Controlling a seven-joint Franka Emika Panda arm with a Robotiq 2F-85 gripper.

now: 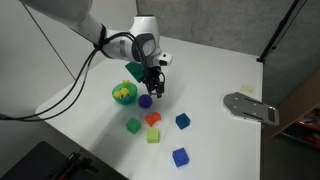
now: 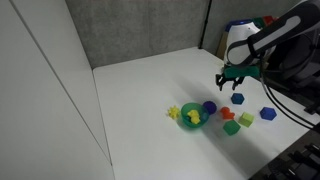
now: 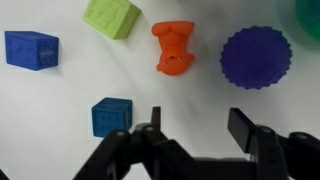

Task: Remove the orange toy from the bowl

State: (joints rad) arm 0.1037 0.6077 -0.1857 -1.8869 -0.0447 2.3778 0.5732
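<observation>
Orange toy (image 3: 173, 48) out of the bowl (image 1: 113, 93); gripper (image 3: 197, 125) empty.
The toy lies on the table just beside the purple ball (image 3: 256, 57); fingers stand wide apart, holding nothing, hanging above, so the removal looks done.

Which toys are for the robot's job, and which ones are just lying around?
For the job: orange toy, green bowl, gripper.
Just lying about: purple ball, yellow-green cube, blue blocks, green block.
</observation>
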